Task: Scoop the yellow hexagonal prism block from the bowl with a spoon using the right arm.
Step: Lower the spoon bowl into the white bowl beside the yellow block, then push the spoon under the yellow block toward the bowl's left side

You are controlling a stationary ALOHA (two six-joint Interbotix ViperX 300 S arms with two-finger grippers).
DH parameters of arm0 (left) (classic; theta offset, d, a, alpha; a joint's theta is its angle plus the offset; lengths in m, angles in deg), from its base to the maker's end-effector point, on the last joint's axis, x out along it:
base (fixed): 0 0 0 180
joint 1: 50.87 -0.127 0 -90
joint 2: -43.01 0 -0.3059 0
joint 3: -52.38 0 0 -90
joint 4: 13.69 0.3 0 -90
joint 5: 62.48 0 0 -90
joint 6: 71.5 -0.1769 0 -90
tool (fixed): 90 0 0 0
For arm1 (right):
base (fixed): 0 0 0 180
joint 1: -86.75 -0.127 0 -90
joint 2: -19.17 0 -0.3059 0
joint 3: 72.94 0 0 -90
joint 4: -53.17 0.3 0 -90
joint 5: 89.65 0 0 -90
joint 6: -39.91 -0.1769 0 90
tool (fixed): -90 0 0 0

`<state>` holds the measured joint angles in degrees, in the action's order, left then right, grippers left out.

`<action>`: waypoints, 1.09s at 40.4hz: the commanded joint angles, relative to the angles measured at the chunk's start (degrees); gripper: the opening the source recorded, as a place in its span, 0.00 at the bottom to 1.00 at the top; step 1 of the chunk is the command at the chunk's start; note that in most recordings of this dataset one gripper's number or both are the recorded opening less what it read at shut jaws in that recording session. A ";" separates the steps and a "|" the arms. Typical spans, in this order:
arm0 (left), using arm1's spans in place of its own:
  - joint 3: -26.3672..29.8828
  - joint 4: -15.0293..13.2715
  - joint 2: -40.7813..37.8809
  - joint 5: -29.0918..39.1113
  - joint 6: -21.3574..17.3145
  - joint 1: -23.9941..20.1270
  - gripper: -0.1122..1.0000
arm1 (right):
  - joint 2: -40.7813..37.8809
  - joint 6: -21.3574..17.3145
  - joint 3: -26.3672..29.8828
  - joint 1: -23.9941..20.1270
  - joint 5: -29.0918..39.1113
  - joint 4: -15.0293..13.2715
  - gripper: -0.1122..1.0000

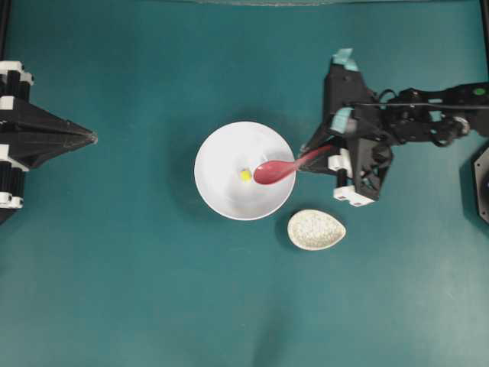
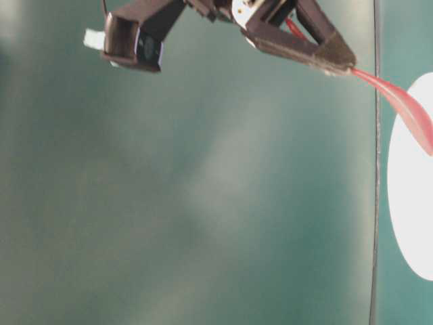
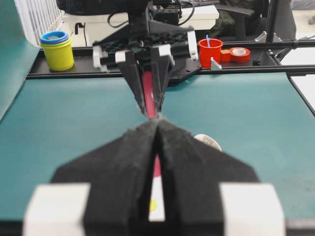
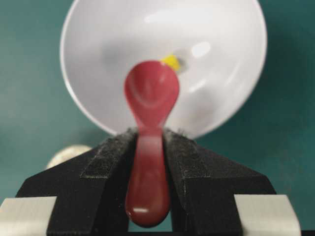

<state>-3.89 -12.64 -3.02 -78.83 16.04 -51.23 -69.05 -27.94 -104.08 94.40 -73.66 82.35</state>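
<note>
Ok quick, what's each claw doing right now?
Left claw: closed, holding nothing.
Right claw: closed on the spoon.

spoon rest [image 1: 316, 229] beside bowl [image 1: 221, 195], left side open

At the top, the right gripper [image 2: 338, 64] clamps the pink-red spoon [image 2: 402, 105], which slants down over the white bowl [image 2: 413, 217]

No readable text, label, brand, number or sign anywhere I looked, nothing printed on my bench [image 1: 114, 267], none on the white bowl [image 1: 221, 195], none on the red spoon [image 4: 150, 98], background containers too blurred to read
</note>
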 commanded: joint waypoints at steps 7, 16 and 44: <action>1.67 0.18 -0.26 -0.26 0.00 0.00 0.09 | -2.81 -0.09 5.01 0.79 4.04 -0.18 0.33; 1.58 0.18 -0.18 -0.26 0.00 0.00 0.09 | -5.27 -0.09 6.15 0.97 4.57 -0.44 0.32; 1.67 0.18 -0.18 -0.44 0.00 0.00 0.09 | -10.46 0.09 6.77 0.97 3.43 -1.14 0.32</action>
<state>-3.89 -12.64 -3.02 -78.91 16.04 -51.23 -79.51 -27.94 -98.98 95.28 -69.52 81.29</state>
